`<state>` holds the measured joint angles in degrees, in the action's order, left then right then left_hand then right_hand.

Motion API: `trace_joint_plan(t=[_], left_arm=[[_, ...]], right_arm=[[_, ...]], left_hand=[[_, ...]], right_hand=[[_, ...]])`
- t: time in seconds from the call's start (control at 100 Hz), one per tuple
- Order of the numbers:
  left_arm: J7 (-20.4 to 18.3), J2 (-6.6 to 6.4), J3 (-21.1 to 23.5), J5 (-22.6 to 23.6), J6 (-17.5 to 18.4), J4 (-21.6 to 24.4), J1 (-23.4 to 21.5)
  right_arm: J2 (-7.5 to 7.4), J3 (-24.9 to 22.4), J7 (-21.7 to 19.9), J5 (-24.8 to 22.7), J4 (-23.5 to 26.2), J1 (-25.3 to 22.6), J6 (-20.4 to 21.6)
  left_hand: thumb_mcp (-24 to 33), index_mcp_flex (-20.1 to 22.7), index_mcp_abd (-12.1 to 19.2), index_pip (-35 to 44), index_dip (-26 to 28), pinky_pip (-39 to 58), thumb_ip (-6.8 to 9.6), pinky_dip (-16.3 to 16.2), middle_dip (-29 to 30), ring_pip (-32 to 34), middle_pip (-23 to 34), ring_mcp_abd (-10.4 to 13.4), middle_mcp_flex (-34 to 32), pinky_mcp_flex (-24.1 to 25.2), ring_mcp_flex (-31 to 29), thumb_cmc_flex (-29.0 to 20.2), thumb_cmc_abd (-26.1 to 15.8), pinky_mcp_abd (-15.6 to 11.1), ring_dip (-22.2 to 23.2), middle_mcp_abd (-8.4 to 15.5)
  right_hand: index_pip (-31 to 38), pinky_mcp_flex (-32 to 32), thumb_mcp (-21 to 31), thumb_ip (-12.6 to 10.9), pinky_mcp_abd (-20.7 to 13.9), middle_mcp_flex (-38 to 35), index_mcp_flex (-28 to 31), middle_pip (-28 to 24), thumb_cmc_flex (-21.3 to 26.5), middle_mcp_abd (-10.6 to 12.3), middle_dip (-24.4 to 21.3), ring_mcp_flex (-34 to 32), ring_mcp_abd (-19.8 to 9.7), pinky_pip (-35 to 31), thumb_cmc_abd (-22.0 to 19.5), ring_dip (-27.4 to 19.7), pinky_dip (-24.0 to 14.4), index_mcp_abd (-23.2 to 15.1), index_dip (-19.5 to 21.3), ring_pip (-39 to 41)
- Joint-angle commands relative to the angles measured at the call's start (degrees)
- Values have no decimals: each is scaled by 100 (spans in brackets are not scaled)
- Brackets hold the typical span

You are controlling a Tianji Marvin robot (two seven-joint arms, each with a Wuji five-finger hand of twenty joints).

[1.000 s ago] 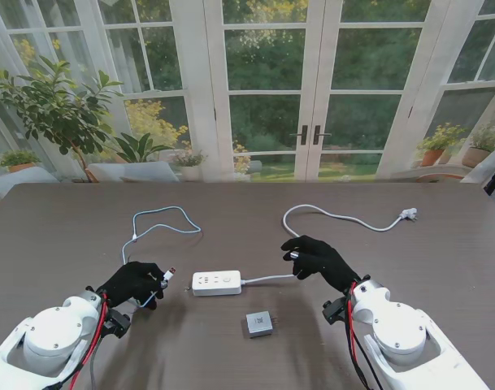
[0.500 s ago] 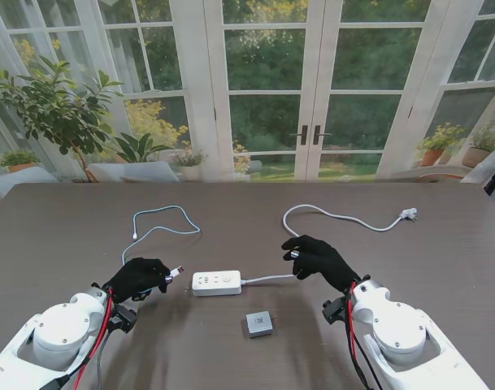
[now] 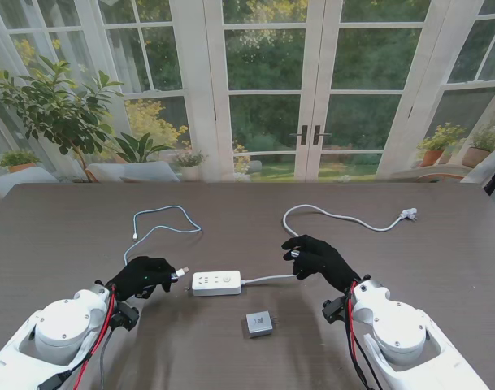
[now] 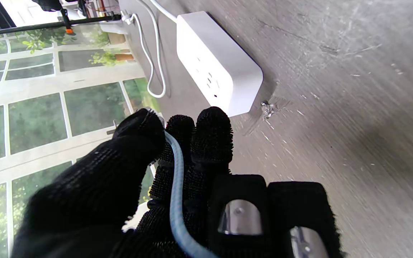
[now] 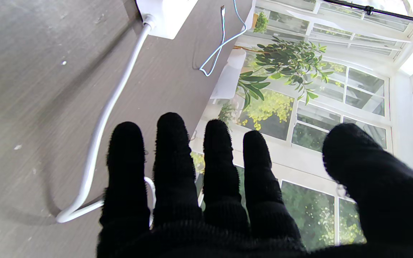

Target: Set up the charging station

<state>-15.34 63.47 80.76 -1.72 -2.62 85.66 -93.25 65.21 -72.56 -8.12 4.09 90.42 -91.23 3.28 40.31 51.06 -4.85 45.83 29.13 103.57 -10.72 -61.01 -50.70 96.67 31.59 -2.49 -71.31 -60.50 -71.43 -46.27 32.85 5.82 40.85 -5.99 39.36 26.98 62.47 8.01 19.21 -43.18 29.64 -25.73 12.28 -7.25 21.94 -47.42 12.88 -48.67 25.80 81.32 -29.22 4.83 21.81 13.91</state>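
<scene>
Over the last second the left hand (image 3: 144,276) has carried the USB plug (image 3: 180,273) of the pale blue charging cable (image 3: 162,220) rightward, from a little short of the white power strip (image 3: 216,282) to just beside its left end; the plug tip now sits near the strip's end face, apart from it by a small gap. I read this as readying the plug for the grey charger block, with insertion not yet made. In the left wrist view the cable (image 4: 176,193) runs between the thumb and the first fingers (image 4: 212,136), which are pressed together around it in a pinch, while the other fingers curl in; the plug itself is mostly hidden behind the thumb tip there, so its orientation cannot be told. The right hand (image 3: 316,256) has not moved: it hovers over the strip's white power cord (image 3: 267,279) to the right of the strip, fingers spread and straight in its wrist view, holding nothing, with the cord (image 5: 99,136) passing under the fingertips; whether it touches the cord I cannot tell. The small grey charger block (image 3: 260,323) lies untouched on the tabletop (image 3: 442,268), nearer to me than the strip. The cord's wall plug (image 3: 408,214) lies far right, unconnected.
</scene>
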Motion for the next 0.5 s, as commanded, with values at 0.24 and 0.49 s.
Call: trace_joint_plan(t=[0.24, 0.49], left_arm=[[-5, 67, -52, -92, 155, -107, 88], [28, 87, -124, -159, 272, -221, 194]], right_arm=[[21, 3, -110, 32, -2, -17, -15], [26, -7, -104, 55, 0, -19, -27]], left_hand=[[294, 30, 230, -1327, 128, 1640, -43, -97, -466, 868, 590, 394, -675, -440, -149, 926, 313, -1054, 116, -187], [-65, 332, 669, -420, 73, 1640, 35, 91, -362, 806, 1064, 255, -718, -406, -148, 61, -468, -654, -111, -118]], right_hand=[[-305, 31, -45, -126, 79, -70, -90, 78, -49, -33, 36, -121, -24, 103, -70, -6177, -92, 12, -1, 70], [-318, 35, -41, -126, 75, -77, -89, 79, -41, -38, 36, -111, -16, 108, -63, -6178, -94, 21, -5, 66]])
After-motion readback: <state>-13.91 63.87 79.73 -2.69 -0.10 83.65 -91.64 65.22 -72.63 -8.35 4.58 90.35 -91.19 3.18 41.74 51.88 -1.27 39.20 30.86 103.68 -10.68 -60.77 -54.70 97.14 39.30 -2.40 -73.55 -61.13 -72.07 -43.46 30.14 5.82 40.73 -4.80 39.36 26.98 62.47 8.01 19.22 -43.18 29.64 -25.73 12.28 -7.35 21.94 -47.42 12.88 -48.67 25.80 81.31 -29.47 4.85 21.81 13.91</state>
